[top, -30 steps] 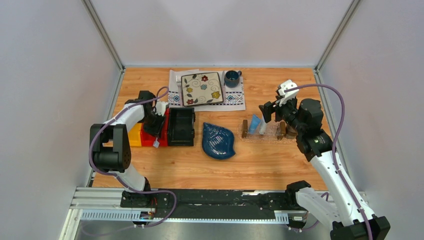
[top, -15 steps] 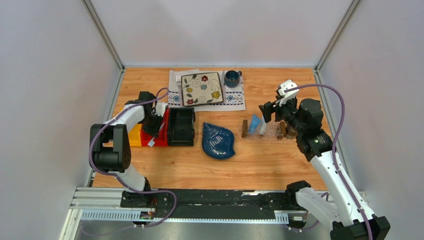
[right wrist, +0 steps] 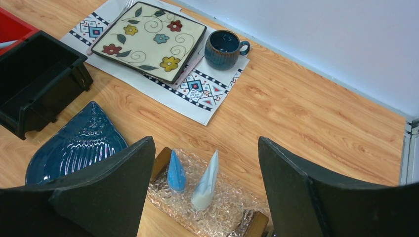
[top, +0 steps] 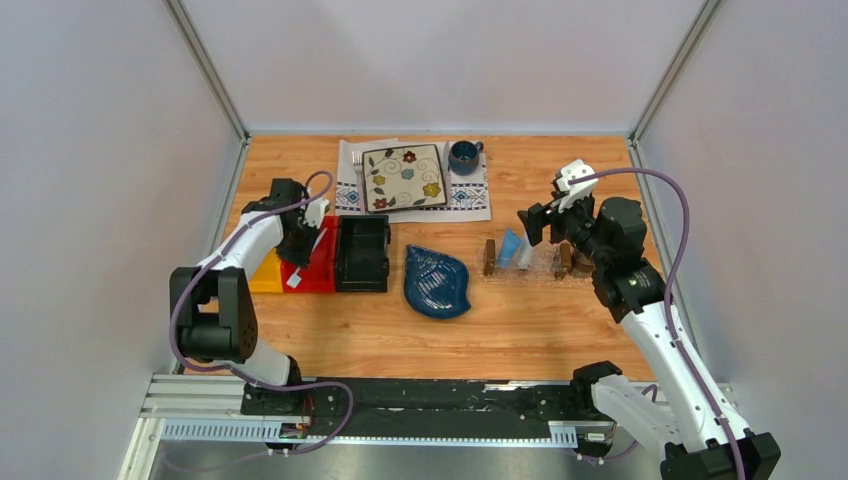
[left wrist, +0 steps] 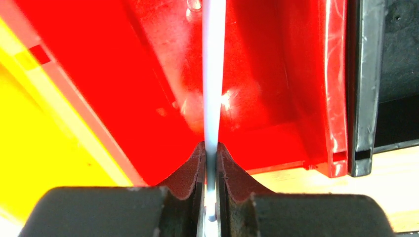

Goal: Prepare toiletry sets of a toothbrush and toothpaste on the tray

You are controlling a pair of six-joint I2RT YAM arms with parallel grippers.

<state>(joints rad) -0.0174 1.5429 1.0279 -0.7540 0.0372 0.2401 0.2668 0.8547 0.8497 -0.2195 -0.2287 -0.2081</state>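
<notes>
My left gripper [top: 301, 232] is shut on the slim pale toothbrush [top: 307, 258] and holds it over the red bin [top: 320, 270]. In the left wrist view the toothbrush [left wrist: 213, 74] runs straight out from between the shut pads [left wrist: 195, 165] above the red bin's floor [left wrist: 148, 74]. The clear tray [top: 546, 271] with brown end blocks stands at the right. In it stand a light blue toothpaste tube [top: 511, 247] and a white-grey one [top: 526, 252], tips up. My right gripper [top: 533, 224] hovers open and empty above them; both tubes [right wrist: 176, 173] [right wrist: 206, 182] and the tray [right wrist: 225, 213] show between its jaws [right wrist: 205, 143].
A yellow bin [top: 267, 272] and a black bin [top: 362, 253] flank the red one. A dark blue leaf-shaped dish [top: 437, 282] lies mid-table. A flowered plate [top: 403, 177], a fork [top: 356, 158] and a blue mug [top: 464, 156] sit on a placemat at the back.
My left arm has barely moved, but its gripper has shut on the toothbrush; its free end has shifted left over the red bin. The right arm has not moved.
</notes>
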